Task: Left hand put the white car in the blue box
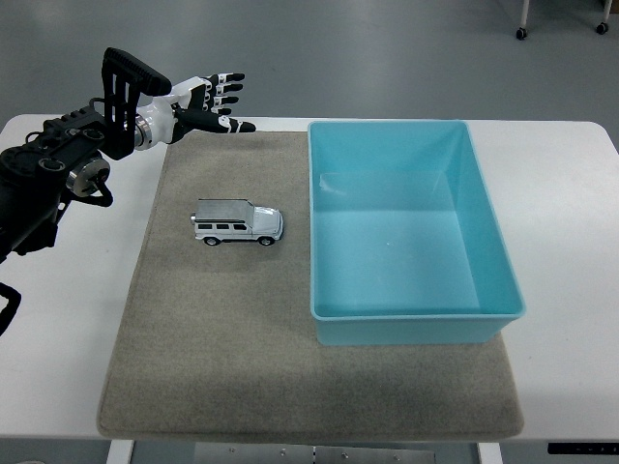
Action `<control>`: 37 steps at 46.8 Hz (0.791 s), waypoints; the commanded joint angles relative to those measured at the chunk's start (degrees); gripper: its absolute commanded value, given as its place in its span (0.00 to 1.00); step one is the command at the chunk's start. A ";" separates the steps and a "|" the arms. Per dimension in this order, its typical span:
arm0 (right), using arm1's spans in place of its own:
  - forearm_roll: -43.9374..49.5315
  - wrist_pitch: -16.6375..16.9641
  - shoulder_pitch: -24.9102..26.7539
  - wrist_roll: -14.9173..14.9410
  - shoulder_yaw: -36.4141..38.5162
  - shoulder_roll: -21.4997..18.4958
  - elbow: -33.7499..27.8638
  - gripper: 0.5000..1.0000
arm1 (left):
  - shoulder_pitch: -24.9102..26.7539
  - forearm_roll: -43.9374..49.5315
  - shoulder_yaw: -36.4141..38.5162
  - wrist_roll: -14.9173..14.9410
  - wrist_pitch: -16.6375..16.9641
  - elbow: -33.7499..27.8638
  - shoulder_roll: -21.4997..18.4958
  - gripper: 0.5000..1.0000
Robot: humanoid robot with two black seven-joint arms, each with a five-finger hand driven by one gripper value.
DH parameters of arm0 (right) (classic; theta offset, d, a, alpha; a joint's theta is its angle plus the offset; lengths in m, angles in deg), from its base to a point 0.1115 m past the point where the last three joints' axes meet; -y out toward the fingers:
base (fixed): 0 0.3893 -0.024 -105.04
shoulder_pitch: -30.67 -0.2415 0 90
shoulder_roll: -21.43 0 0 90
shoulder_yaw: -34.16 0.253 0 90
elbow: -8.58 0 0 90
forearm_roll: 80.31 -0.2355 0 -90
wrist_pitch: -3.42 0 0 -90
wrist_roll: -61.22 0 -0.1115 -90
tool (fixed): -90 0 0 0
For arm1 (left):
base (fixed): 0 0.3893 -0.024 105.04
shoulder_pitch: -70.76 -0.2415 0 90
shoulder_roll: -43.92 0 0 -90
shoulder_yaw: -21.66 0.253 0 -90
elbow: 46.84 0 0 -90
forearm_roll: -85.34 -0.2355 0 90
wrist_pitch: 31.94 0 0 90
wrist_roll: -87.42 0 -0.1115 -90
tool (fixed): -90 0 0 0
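Car: white car [238, 223] on mat | left hand [205, 101]: fingers spread, empty, beyond car

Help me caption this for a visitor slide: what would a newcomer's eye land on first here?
Most likely the big, empty blue box, sitting on the right side of the grey mat. Next, the small white car standing alone on the mat to the box's left. Then the robot's left hand, fingers spread and holding nothing, raised at the mat's far left corner, beyond the car.
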 commanded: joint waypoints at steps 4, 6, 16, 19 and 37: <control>0.06 -0.01 0.03 0.00 0.00 0.00 0.00 0.87 | 3.44 -7.76 0.08 -0.08 -6.39 -0.61 -3.03 1.00; -0.03 -0.01 0.03 0.00 0.00 0.00 0.00 0.87 | 4.06 -10.65 0.08 -0.08 -8.06 -1.14 -3.82 1.00; -0.03 -0.01 0.03 0.00 0.00 0.00 0.00 0.87 | 6.34 -22.17 0.43 -0.08 -9.49 -6.84 -7.34 1.00; -0.03 -0.01 0.03 0.00 0.00 0.00 0.00 0.87 | 6.96 -25.34 0.52 -0.08 -9.49 -9.65 -8.39 1.00; 0.06 -0.01 0.03 0.00 0.00 0.00 0.00 0.87 | 8.45 -43.53 0.52 -0.17 -9.49 -27.33 -14.02 1.00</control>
